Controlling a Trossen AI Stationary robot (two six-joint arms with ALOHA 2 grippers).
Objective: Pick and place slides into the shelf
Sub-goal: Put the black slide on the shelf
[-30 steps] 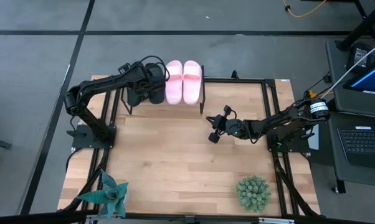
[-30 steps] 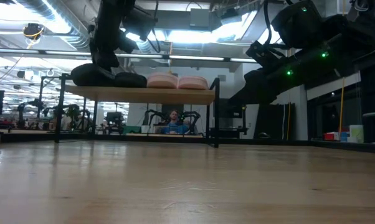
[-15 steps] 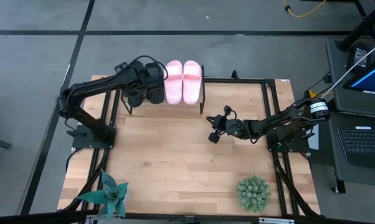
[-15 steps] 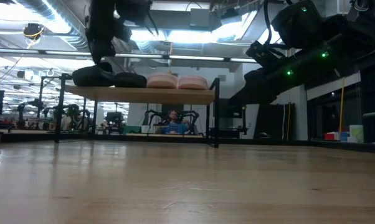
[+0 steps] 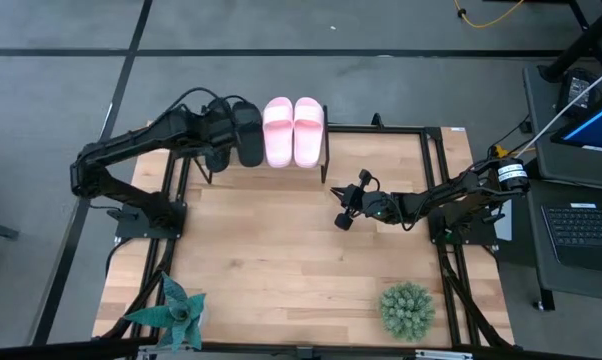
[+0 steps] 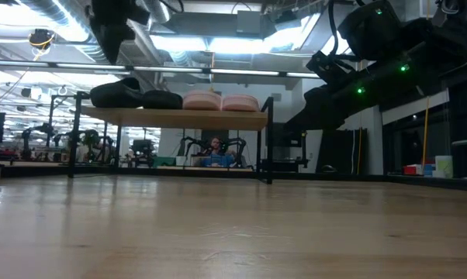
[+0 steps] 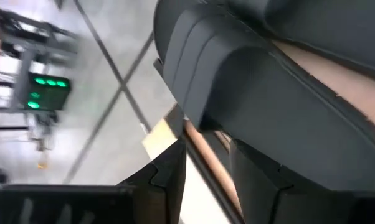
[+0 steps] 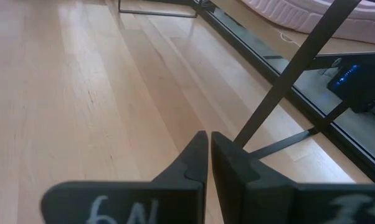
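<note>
Slides all sit on the shelf now, and the left arm has let go and pulled back.

Black slides [image 5: 237, 133] lie side by side with the pink slides [image 5: 294, 131] on top of the shelf [image 6: 179, 118], at the far edge of the bench [image 5: 281, 270]. A moment ago the left end effector [image 5: 217, 128] was down on the black pair; now it has lifted up and away, its fingers apart and holding nothing. That looks like the last slide is placed, so the job seems done. The right end effector [image 5: 341, 205] waits over the middle of the bench, fingers closed and empty. The bench is pale wood with a black frame, and two small green plants [image 5: 406, 310] stand near its front edge. Behind it is a big bright room with grey floor, where a person [image 6: 216, 153] sits far off.
</note>
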